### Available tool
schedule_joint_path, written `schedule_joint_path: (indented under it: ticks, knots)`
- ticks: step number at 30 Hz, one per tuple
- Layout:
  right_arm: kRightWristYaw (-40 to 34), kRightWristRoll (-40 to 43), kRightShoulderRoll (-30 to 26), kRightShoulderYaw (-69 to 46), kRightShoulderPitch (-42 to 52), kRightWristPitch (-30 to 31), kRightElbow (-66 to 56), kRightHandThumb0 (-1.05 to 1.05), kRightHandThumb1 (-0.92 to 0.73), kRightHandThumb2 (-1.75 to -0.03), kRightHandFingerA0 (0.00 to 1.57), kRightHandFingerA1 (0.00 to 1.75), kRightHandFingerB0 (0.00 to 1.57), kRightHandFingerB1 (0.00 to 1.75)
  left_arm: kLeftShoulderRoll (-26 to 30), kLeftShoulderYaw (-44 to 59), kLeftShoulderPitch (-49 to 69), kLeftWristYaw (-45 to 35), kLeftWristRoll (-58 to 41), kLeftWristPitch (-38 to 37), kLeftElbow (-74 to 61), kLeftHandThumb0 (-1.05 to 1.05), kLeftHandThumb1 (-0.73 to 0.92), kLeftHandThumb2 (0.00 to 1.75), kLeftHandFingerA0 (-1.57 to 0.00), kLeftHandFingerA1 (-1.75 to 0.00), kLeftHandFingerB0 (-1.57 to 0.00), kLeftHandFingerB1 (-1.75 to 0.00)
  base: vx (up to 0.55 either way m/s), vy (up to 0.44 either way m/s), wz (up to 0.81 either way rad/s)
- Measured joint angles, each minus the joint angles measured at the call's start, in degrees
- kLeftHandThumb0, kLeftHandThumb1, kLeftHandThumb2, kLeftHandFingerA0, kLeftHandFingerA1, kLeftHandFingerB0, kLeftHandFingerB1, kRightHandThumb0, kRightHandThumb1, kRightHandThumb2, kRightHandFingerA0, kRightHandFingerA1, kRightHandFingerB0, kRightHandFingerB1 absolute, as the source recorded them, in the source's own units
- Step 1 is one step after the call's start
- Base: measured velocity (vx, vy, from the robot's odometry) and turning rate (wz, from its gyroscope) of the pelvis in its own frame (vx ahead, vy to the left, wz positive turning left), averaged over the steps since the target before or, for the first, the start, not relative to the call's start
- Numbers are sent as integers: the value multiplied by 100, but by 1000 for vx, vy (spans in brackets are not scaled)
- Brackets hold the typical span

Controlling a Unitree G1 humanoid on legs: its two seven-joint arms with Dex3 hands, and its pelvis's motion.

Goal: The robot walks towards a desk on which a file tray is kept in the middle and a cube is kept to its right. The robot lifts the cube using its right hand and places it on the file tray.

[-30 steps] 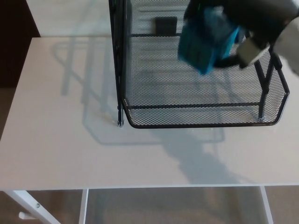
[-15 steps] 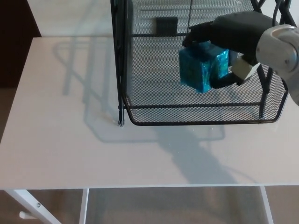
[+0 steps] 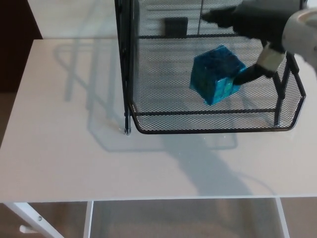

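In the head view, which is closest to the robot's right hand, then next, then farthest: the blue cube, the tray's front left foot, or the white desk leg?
From the right hand:
1. Blue cube, just below it.
2. Tray's front left foot, further left.
3. White desk leg, bottom left corner.

Blue cube tilted in mesh file tray
The glossy blue cube [image 3: 216, 74] leans tilted just below the right hand [image 3: 246, 21], inside the black wire file tray [image 3: 208, 132] that spreads beneath that hand.
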Motion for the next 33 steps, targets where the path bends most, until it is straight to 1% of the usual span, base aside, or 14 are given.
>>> schedule_joint_path:
  ticks: [1,2,3,14,16,17,20,22,23,24,27,31,32,33]
  knots:
    - [62,21,-45,-81,-23,-5,-96,-88,-51,-78,0,6,0,0,0,-19,-1,0,4,0,13,-99,69,115,-57,-85,-34,-70,0,0,0]
    - [123,39,-81,-146,-31,0,-202,-89,-51,-80,0,8,0,0,1,-35,-1,0,9,0,34,-101,89,67,-54,-86,-32,-72,0,0,0]
    - [181,52,-108,-208,-44,1,-295,-88,-50,-79,0,5,0,0,2,-53,2,0,13,-1,57,-97,67,115,-60,-86,-33,-71,0,0,0]
    - [746,721,-849,-2039,176,248,-1486,-90,-54,-85,0,9,8,6,-3,-70,-4,0,-7,1,64,-97,67,112,-56,-84,-39,-72,0,0,0]
    - [778,809,-1012,-2394,334,269,-1574,-71,-54,-89,0,24,1,19,-3,-70,-7,-1,-9,1,65,-99,87,67,-61,-86,-39,-70,0,0,0]
    - [785,856,-1077,-2569,416,264,-1581,-72,-73,-62,27,84,4,30,-4,-70,-10,-1,-9,2,67,-101,88,67,-62,-88,-39,-73,0,0,0]
    - [796,948,-1261,-3071,721,260,-1581,-78,-58,-93,8,55,4,23,-5,-78,-25,-1,-9,2,67,-101,87,67,-60,-87,-37,-72,0,0,0]
    - [797,971,-1341,-3404,964,262,-1588,-73,-75,-63,1,45,3,24,-5,-83,-36,-1,-9,2,66,-100,87,67,-59,-85,-38,-70,0,0,0]
    - [796,981,-1377,-3585,1114,261,-1592,-77,-56,-94,1,51,2,28,-5,-85,-42,-1,-10,2,67,-100,87,66,-58,-84,-38,-69,0,0,0]
    - [794,993,-1398,-3751,1261,255,-1593,-74,-74,-64,17,59,3,28,-5,-88,-47,-1,-10,2,68,-100,88,67,-59,-83,-39,-68,0,0,0]
    - [785,1043,-1433,-4228,1767,223,-1576,-69,-74,-63,26,66,7,32,-5,-96,-58,-1,-10,2,73,-101,88,67,-59,-84,-37,-70,0,0,0]
    - [741,1131,-1435,-4907,2565,170,-1461,-76,-75,-63,3,59,9,30,-7,-105,-61,-1,-10,3,80,-100,85,66,-58,-89,-40,-73,0,0,0]
    - [724,1148,-1435,-5028,2713,163,-1427,-81,-57,-95,2,41,8,35,-7,-104,-61,-1,-10,3,81,-100,85,66,-58,-88,-40,-73,0,0,0]
    - [700,1171,-1435,-5183,2902,152,-1364,-77,-56,-93,70,124,0,38,-7,-104,-60,-1,-10,2,83,-100,86,66,-57,-86,-40,-71,0,0,0]
